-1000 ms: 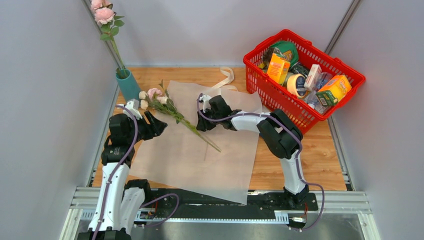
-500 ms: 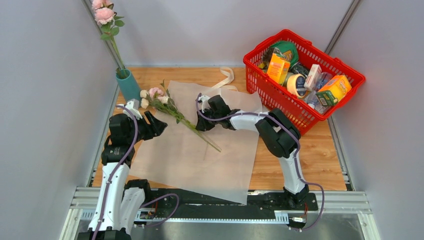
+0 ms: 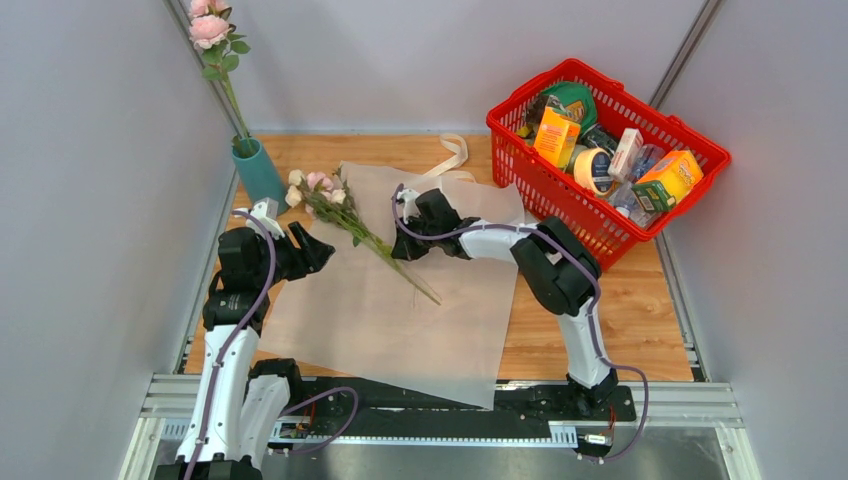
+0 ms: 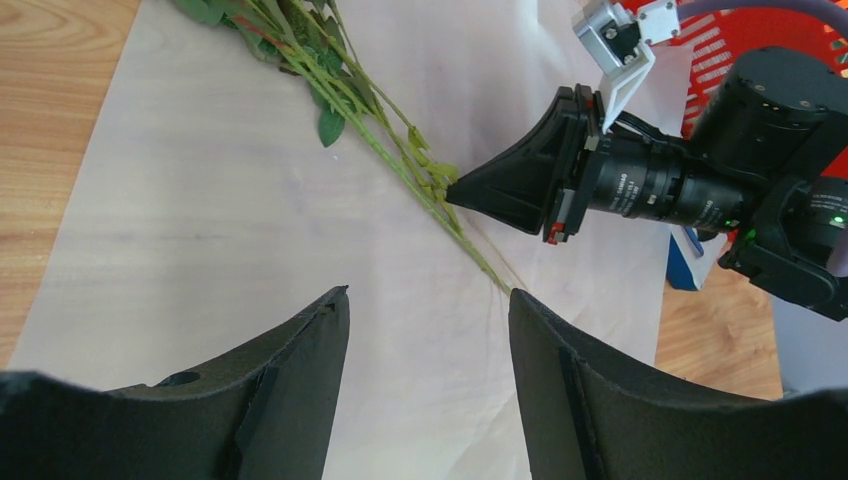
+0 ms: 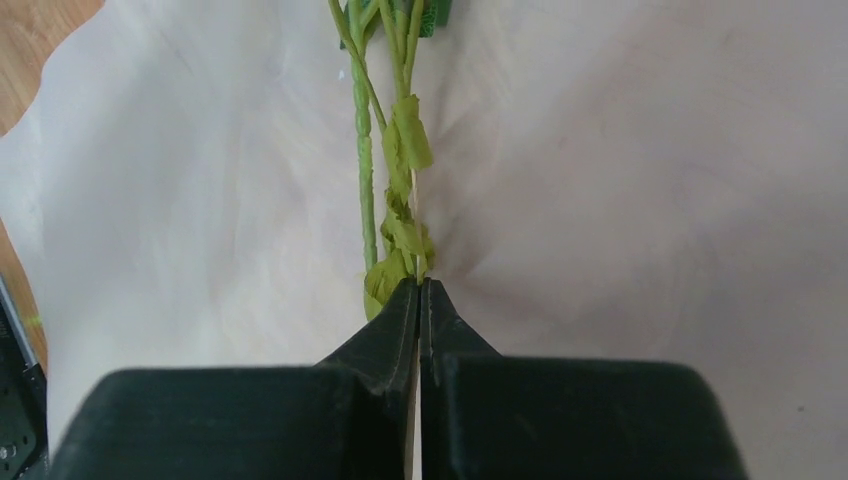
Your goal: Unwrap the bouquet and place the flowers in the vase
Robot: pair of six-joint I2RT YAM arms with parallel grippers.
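On the wooden surface (image 3: 640, 320) lies a big sheet of thin white paper (image 3: 400, 330), spread out flat. A small bunch of flowers (image 3: 325, 195) lies on the paper, near its far left corner. The pink and cream heads point toward the vase (image 3: 258, 172), and the long green stems (image 5: 365, 190) run down toward the middle of the sheet. The right claw (image 3: 397, 250) reaches in from the right, low over the paper. Its two fingers are pressed together, and their tips are by the stems, right at a spot where a bit of green tape (image 5: 408, 135) is wrapped around them. The left claw (image 3: 318, 250) sits on the left side of the paper, close to the flowers but not touching them. Its fingers are spread wide apart and nothing is between them; its own camera shows only bare paper in the gap. The teal vase stands upright at the far left of the surface, just beside the flower heads. One tall pink rose (image 3: 208, 30) with green leaves stands in it and leans against the wall. A cream ribbon (image 3: 452, 155) lies loose past the far edge of the paper. A red basket (image 3: 565, 205) full of boxes and packets sits at the far right.
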